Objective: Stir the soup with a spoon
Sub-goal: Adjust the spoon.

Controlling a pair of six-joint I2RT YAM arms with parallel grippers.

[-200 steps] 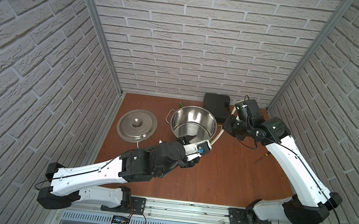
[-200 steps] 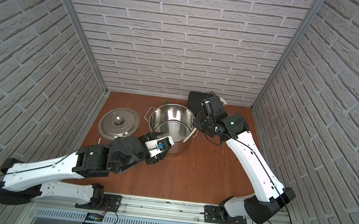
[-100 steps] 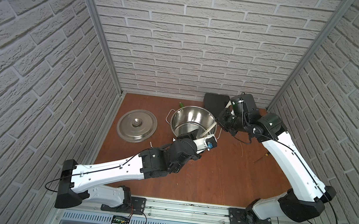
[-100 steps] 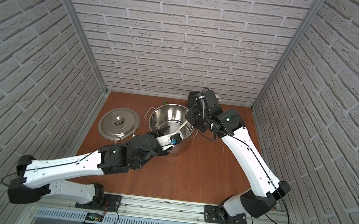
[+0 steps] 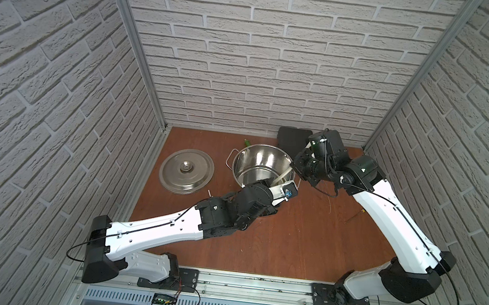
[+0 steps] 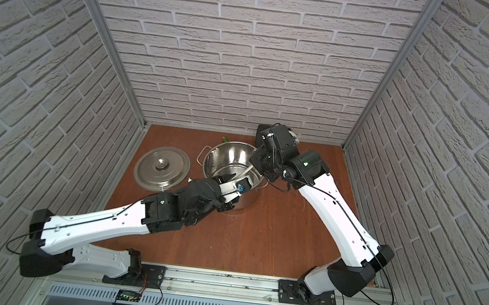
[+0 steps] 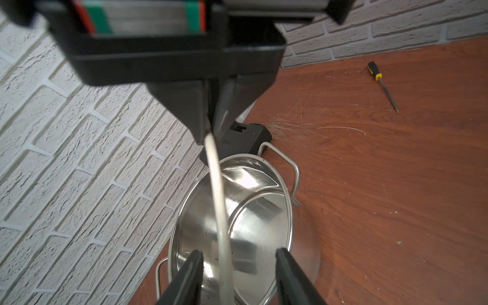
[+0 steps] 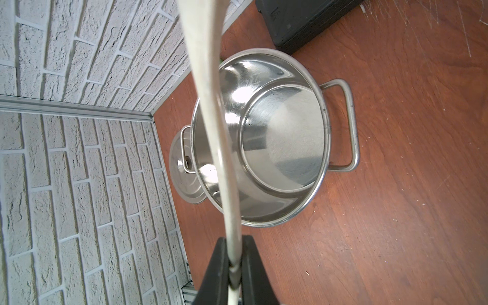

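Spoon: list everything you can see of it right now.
The spoon shows mostly as a slim, cream-white, plastic-looking handle, slightly curved. The right gripper is shut on it, and from there it slants down over the open steel pot. The left gripper is open, straddling the handle with gaps, not touching. In both top views it is a short pale strip inside the pot's rim. Its bowl shows only in part, behind the right gripper.

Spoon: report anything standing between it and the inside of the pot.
Nothing visible does. The lid lies beside the pot, whose mouth is open. The right claw is shut on the spoon over it; the left claw, open, flanks the handle without blocking.
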